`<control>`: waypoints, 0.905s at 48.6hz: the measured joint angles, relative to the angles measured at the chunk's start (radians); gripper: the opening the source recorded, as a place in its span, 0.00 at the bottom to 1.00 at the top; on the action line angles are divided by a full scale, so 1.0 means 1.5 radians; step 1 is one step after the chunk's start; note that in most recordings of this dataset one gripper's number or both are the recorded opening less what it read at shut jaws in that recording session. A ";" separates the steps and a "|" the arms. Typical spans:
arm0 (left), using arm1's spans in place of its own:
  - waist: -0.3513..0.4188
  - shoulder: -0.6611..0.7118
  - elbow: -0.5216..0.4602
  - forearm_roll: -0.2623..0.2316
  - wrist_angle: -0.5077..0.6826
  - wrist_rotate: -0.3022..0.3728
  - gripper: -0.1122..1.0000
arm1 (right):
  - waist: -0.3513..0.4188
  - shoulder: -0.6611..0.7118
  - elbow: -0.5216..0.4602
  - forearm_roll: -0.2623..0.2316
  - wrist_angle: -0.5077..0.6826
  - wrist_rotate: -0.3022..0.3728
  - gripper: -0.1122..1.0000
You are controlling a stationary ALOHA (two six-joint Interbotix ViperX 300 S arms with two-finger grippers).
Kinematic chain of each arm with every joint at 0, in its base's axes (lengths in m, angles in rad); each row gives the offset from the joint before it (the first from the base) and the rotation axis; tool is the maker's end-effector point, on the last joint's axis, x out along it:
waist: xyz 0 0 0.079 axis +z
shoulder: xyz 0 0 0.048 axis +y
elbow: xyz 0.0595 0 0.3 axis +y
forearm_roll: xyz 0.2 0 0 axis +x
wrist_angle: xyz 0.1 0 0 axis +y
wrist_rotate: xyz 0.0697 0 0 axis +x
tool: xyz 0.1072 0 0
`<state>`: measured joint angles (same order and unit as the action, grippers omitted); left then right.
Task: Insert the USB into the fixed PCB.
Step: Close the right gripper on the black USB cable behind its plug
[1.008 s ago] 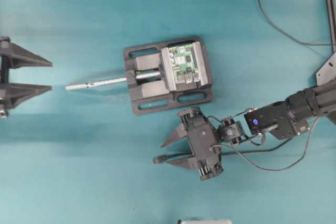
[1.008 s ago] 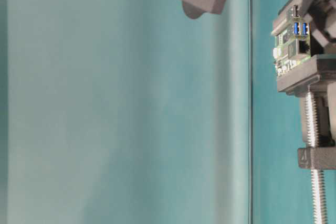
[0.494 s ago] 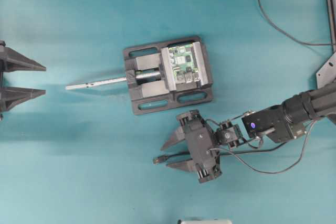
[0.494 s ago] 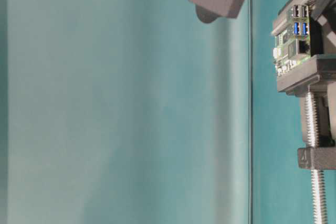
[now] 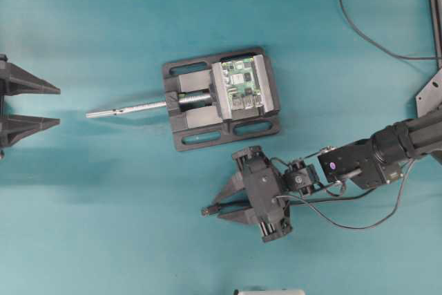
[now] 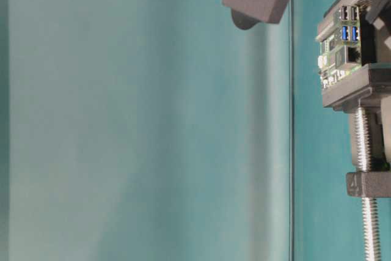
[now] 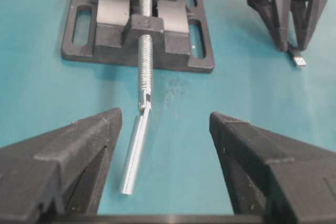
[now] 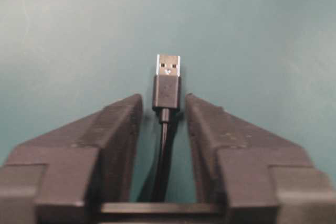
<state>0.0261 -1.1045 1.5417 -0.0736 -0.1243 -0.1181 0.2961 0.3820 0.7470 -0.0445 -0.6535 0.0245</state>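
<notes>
Right wrist view shows the USB, a small black plug with a silver tip, lying on the teal table with its cable running back between the right gripper's fingers, which sit just beside the plug body; whether they touch it cannot be told. A "4" is legible on the vise. Overhead, the plug lies near the black vise holding the fixed PCB. Well apart from the vise, the left gripper is spread wide and empty.
</notes>
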 measured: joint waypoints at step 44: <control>0.000 0.000 0.018 0.000 -0.006 0.000 0.87 | 0.020 0.002 0.002 0.061 0.002 -0.004 0.29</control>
<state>0.0261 -1.1045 1.5693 -0.0736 -0.1335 -0.1181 0.3267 0.3850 0.7501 0.0476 -0.6504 0.0184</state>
